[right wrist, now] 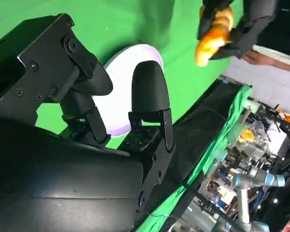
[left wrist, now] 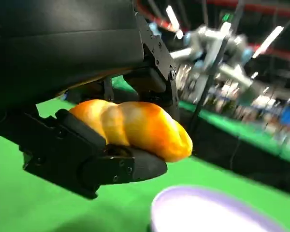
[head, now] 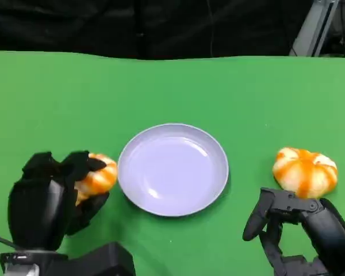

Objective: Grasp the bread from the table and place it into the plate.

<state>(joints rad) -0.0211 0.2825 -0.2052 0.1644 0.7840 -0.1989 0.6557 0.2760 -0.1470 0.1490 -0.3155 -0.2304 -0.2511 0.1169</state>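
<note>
The left hand grips one bread, with fingers closed over its top and under its side; the left wrist view confirms the clamp, showing the bread seated between black fingers above the green table. In that view the bread appears clear of the table surface, so the lift is judged complete or nearly so. The plate lies just beside this bread, on the side toward the table centre, and holds nothing. A second bread rests on the table well apart from the plate on the opposite side. The right hand sits just short of it, fingers apart and holding nothing; the right wrist view shows those fingers spread with the plate beyond them. Step in hand: transport of the gripped bread to the plate. The next move calls for a short sideways carry until the bread is over the plate's middle, a descent, then release. Keep the bread above the rim during the carry to avoid knocking the plate.
</note>
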